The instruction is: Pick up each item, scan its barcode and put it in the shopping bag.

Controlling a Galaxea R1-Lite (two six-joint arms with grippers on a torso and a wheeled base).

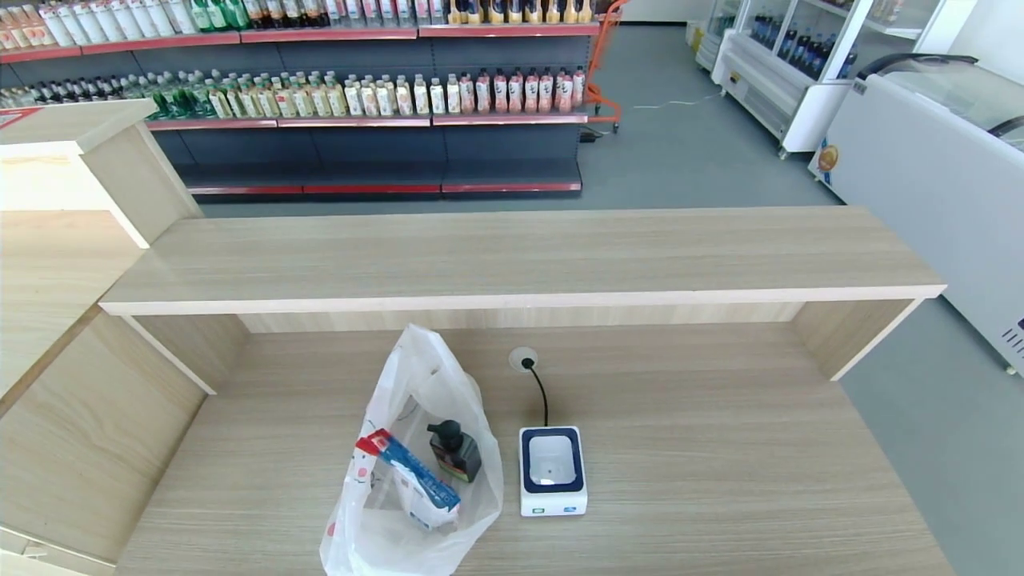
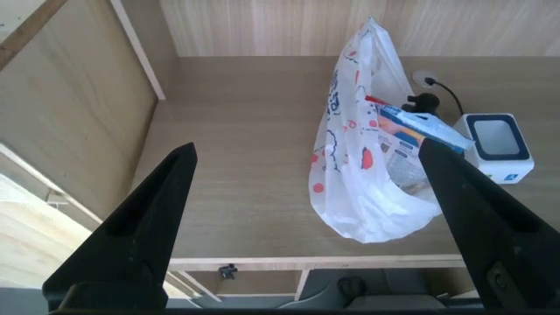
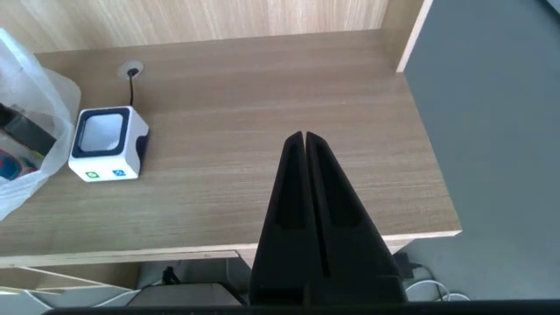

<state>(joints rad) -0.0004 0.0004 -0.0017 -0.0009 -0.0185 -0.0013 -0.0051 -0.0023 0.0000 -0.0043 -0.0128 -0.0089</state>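
A white plastic shopping bag (image 1: 416, 480) stands on the wooden counter, left of the barcode scanner (image 1: 552, 470). Inside the bag lie a blue and red carton (image 1: 416, 478) and a dark pump bottle (image 1: 454, 450). In the left wrist view the bag (image 2: 359, 175), the carton (image 2: 418, 129) and the scanner (image 2: 495, 145) lie beyond my left gripper (image 2: 306, 166), which is open and holds nothing, above the counter's near edge. My right gripper (image 3: 304, 140) is shut with nothing in it, over the bare counter to the right of the scanner (image 3: 107, 143).
A raised wooden ledge (image 1: 520, 256) runs along the back of the counter (image 1: 720, 480). The scanner's black cable (image 1: 538, 388) runs to a hole in the counter. A side panel closes the counter at left. Store shelves and freezers stand behind.
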